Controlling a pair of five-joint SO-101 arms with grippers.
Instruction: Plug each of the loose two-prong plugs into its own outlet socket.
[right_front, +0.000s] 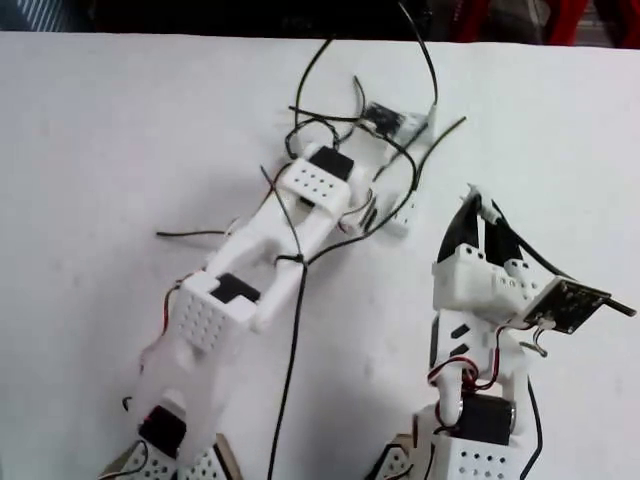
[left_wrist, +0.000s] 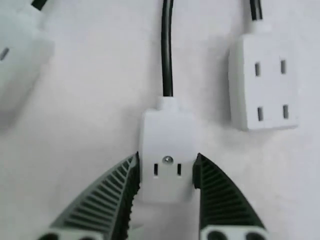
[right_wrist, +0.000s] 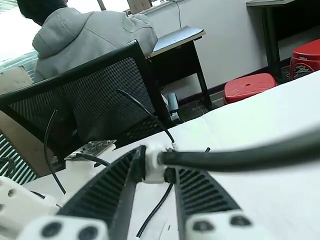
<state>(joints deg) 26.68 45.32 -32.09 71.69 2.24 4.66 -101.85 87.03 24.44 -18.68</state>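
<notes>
The left claw is gripping a socket; the right claw, at its 3 o'clock over the bench, is pinching a plug.

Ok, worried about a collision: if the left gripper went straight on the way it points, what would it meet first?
The left gripper has the white socket block between its fingers, so that first, then probably its black cord.

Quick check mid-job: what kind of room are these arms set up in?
Probably an office or lab workroom: white table, black mesh chair, a desk and red stools behind.
</notes>
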